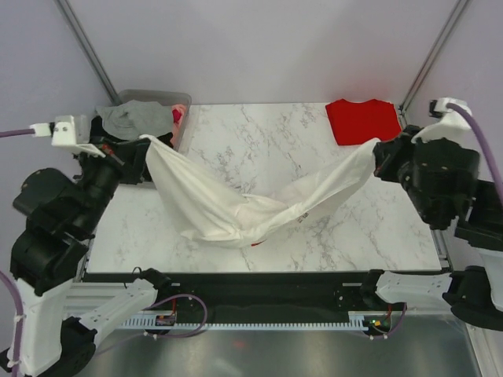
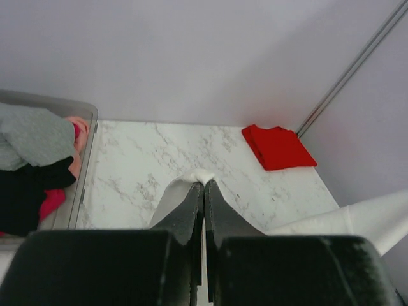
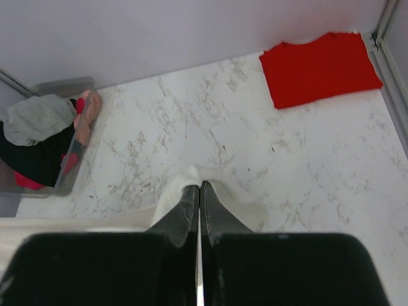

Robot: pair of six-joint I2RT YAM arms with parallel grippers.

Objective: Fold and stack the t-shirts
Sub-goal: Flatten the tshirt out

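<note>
A robotics lab test cell: a marble-patterned tabletop (image 1: 259, 141) boxed in by plain pale walls (image 1: 259, 47) and slanted metal frame posts (image 1: 86, 47), two black robot arms (image 1: 63, 212) bolted along a rail (image 1: 259, 284) at its near edge with loose cables (image 1: 191, 311), and a clear plastic bin (image 1: 157, 94) of clothes (image 1: 134, 118) at one corner.

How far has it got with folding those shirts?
Done: the red t-shirt lies folded at the far right corner of the table. In hand: the left gripper and right gripper are each shut on an end of the white t-shirt, its middle sagging in the air above the table. Left: folding it and stacking it with the red one. More clothes lie in the bin.
</note>
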